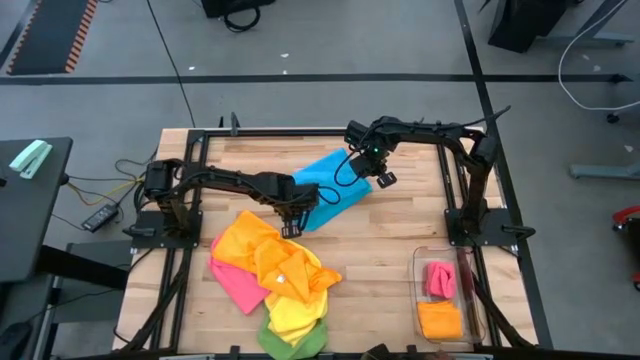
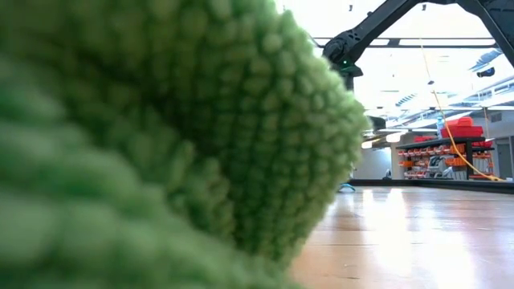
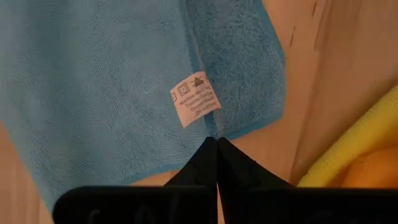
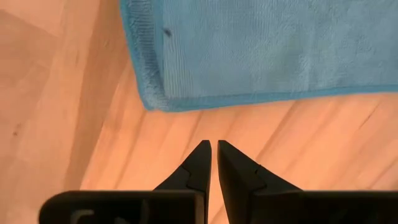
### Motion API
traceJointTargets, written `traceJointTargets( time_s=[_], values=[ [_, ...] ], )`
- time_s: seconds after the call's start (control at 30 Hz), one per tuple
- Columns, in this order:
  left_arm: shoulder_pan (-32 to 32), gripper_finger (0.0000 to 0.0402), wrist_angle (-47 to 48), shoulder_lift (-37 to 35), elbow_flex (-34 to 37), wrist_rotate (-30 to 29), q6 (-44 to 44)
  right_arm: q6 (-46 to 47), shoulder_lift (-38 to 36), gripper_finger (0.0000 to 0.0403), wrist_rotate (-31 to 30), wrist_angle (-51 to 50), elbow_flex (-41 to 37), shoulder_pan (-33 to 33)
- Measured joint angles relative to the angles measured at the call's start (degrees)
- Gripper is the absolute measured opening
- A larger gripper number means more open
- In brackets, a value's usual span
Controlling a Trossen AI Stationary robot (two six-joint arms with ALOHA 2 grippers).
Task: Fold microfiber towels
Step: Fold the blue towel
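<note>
**Blue towel lying between two grippers, neither holding it**

Nearest the low camera, a green towel [image 2: 161, 144] is seen filling most of that view; in the high view it lies at about 6 o'clock on the wooden table [image 1: 390, 240], under a heap of yellow, orange and pink towels [image 1: 275, 270]. The blue towel [image 1: 330, 190] is spread near the table's middle, its long axis running from 7 toward 1 o'clock. The left gripper [image 1: 291, 228], clenched on nothing, is set just off the 7 o'clock end, beside the care label [image 3: 195, 99]. The right gripper [image 1: 380, 180], pinched nearly closed and empty, hangs just off the 2 o'clock edge. A clear bin [image 1: 418, 290] with folded pink and orange towels stands at 4 o'clock. Beyond, grey floor and shelving are seen.
</note>
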State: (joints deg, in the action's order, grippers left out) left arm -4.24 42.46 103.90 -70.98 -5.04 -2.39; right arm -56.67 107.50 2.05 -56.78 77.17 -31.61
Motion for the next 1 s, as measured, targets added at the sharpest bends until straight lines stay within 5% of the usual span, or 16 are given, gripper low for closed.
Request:
traceJointTargets(
  time_s=[0.33, 0.63, 1.0],
  values=[
    [2.8, 0.0025, -4.1, 1.9, 0.2, 3.8, -1.7, 8.8, 0.0, 0.0069, 10.9, 2.6, -1.8, 1.4],
    [3.5, 0.0012, -4.5, 4.7, 0.2, 3.6, -1.5, 9.3, 0.0, 0.0156, 3.2, 8.1, -4.7, 8.3],
    [4.2, 0.0024, -5.8, 6.0, 0.2, 3.6, -1.7, 10.6, 0.0, 0.0156, -1.0, 11.7, -7.1, 10.9]
  ],
)
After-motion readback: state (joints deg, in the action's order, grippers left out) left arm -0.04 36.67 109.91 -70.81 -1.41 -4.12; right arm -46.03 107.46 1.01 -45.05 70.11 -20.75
